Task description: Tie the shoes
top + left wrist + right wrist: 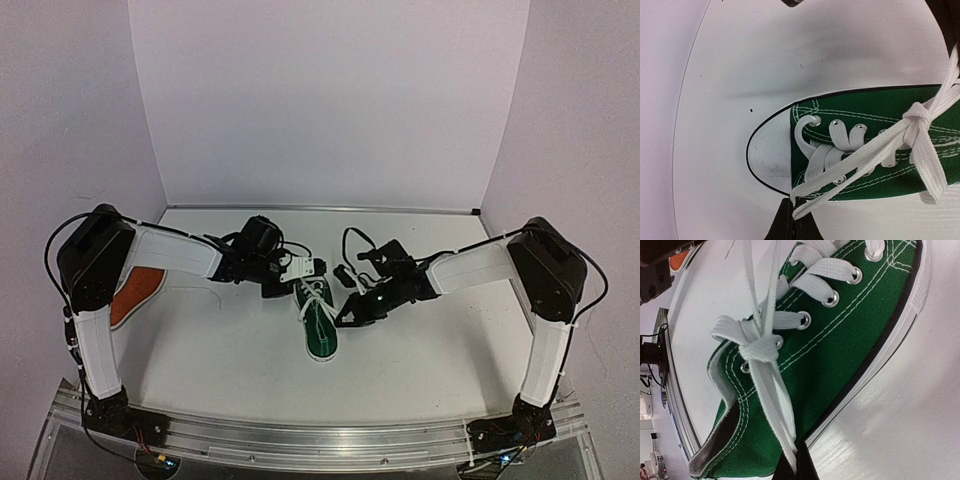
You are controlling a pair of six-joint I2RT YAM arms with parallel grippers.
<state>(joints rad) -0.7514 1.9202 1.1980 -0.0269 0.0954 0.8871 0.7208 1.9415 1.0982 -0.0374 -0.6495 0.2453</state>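
A dark green sneaker (320, 325) with white laces lies mid-table, toe toward the far wall. The orange-red sneaker (135, 293) lies at the far left, partly behind my left arm. My left gripper (298, 272) hovers at the green shoe's toe end. In the left wrist view this gripper (793, 204) is shut on a folded white lace loop (860, 152) that runs taut to a knot (918, 118) over the green shoe (875, 172). My right gripper (348, 313) is beside the shoe's right flank. Its wrist view shows the gripper (797, 462) shut on another lace loop (771, 400) coming from the knot (758, 348).
Purple walls close the table on three sides. The orange-red sneaker (678, 261) peeks in at the top left of the right wrist view. The white table surface (430, 350) lies to the right of the green shoe.
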